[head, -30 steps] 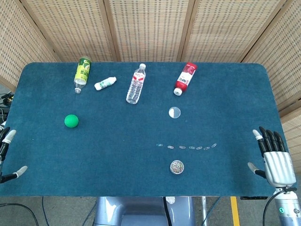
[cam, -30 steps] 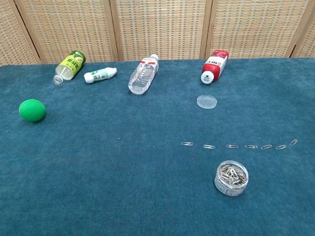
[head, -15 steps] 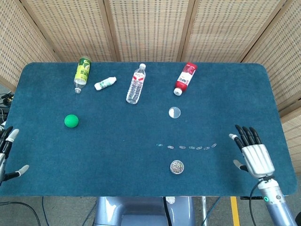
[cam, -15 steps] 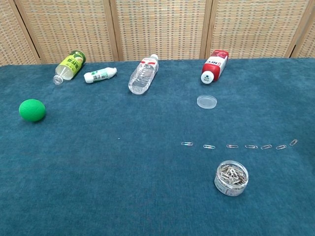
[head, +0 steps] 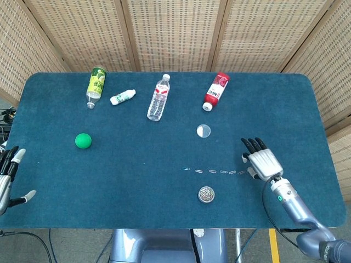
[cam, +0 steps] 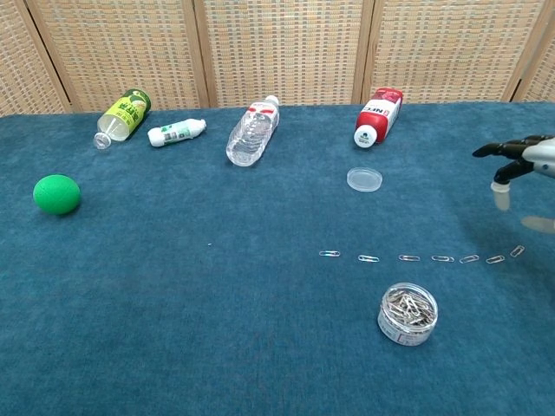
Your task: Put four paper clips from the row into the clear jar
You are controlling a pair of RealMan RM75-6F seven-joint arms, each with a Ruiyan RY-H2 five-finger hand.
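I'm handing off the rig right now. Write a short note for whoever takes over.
Right hand: open, empty, above the right end of the paper clip row.
Left hand: open, empty, at the table's left edge.
Clear jar: uncapped, in front of the row, already holding clips; its lid lies behind the row.
Done: nothing visibly moved; seven clips in the row.
Left: pick four clips, drop them in the jar.

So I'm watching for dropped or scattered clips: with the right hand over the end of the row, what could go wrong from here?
The open right hand hangs over the right end of the row of small metal paper clips, which lie flat and close together, so its fingers could nudge neighbours. The short clear jar stands just in front of the row, already holding clips; a careless reach could tip it.
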